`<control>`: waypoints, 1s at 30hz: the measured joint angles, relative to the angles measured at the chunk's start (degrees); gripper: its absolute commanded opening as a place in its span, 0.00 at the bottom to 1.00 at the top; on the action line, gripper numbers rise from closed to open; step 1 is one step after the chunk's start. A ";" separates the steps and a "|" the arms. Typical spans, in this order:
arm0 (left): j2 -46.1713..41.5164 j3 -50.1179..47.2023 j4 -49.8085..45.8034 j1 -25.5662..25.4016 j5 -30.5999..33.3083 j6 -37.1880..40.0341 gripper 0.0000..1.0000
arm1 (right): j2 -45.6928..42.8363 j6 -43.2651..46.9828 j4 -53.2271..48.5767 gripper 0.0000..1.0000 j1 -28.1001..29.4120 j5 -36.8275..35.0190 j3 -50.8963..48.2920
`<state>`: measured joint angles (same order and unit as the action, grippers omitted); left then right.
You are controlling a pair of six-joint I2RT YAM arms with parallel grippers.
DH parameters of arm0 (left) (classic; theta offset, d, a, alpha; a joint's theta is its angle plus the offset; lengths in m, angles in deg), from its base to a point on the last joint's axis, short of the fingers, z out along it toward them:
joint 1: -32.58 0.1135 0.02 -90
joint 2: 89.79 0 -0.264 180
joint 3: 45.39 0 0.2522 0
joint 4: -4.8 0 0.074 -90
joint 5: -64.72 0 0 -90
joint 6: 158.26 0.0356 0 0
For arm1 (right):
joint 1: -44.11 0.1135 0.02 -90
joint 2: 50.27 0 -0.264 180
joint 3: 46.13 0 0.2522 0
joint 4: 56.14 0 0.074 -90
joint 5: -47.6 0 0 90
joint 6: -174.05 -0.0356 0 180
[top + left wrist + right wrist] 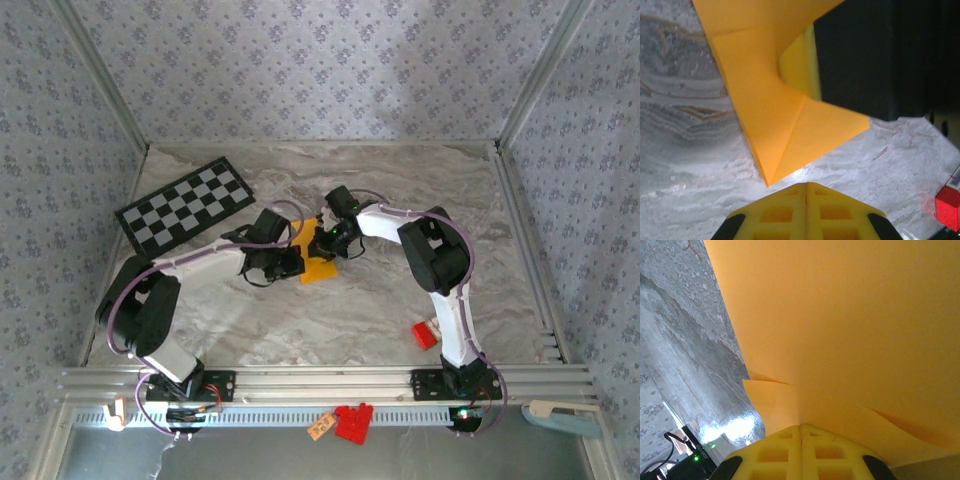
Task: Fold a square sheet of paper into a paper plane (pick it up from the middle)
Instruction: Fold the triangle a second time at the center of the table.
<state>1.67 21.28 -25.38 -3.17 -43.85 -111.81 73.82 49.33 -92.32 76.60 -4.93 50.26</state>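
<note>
Top external, near rail: a cluster of red plastic pieces [352, 422] and an orange tag [320, 427] lie on the metal rail by the arm bases
Red block: a small red block [424, 335] sits on the marble-patterned tabletop [300, 330] beside the right arm, well apart from the paper
Task's thing: the square sheet of thin orange-yellow paper [318, 268] is at mid-tabletop between the two wrists; it carries diagonal creases and a folded flap, and stands tilted with one corner low over the marble
Left jaws: closed tight, yellow fingertips [785, 200] pressed together with nothing between them; the sheet's low corner lies just ahead, apart from them
Right jaws: closed too, and by the right wrist view pinched on the sheet, which runs down to the seam of the fingertips [782, 440]; the left wrist view shows paper curling round one of those fingers
Far left: a black-and-white checkered board [185, 205] lies flat, apart from both arms
Risk, slip: only one thin pinch seems to carry the sheet, so a quick swing could pull it free or let it droop off the crease line
Risk, crush: the wrists are crowded together; if the left jaws push in closed they may crumple the flap or skew the fold off centre
</note>
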 measured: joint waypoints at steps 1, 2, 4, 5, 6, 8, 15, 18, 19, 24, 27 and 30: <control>1.01 0.70 0.22 0.00 0.02 -0.31 0.04 | 0.00 -0.31 0.09 0.02 0.00 0.04 -0.04; 1.99 1.16 0.59 0.00 0.02 -0.52 0.04 | 0.00 -0.46 0.17 0.02 -0.02 0.09 -0.13; 4.44 1.92 1.49 0.00 -0.02 -1.09 0.03 | 0.00 -0.85 0.42 0.02 -0.11 0.37 -0.26; 5.33 2.16 1.62 0.02 -0.04 -1.29 0.03 | 0.00 -0.90 0.46 0.02 -0.13 0.52 -0.26; 6.38 2.49 1.62 0.02 -0.04 -1.42 0.03 | 0.00 -1.05 0.52 0.02 -0.17 0.59 -0.28; 8.22 2.97 1.68 0.02 -0.04 -1.73 0.02 | 0.00 -1.16 0.61 0.02 -0.17 0.74 -0.33; 10.14 3.02 1.49 0.11 -0.04 -2.14 0.00 | -0.02 -1.92 0.90 0.02 -0.28 1.09 -0.37; 10.14 2.58 1.44 0.17 -0.04 -2.14 0.00 | -0.04 -1.92 0.96 0.02 -0.33 1.25 -0.37; 10.14 2.32 1.70 0.31 -0.15 -2.14 0.00 | -0.07 -1.92 0.98 0.02 -0.33 1.36 -0.37; 9.90 1.25 3.17 0.68 -1.01 -2.16 0.00 | -0.87 -1.88 1.07 0.03 -0.39 0.13 -0.59; 9.79 0.70 4.13 0.90 -1.55 -2.21 0.00 | -2.14 -1.05 1.05 0.03 -0.92 -1.53 -1.05; 9.79 0.50 4.48 0.94 -1.70 -2.43 0.00 | -3.19 -0.13 1.16 0.03 -1.25 -2.36 -1.16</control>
<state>11.46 21.78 -20.90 -2.23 -45.55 -114.23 70.63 49.20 -91.16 75.36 -7.29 49.10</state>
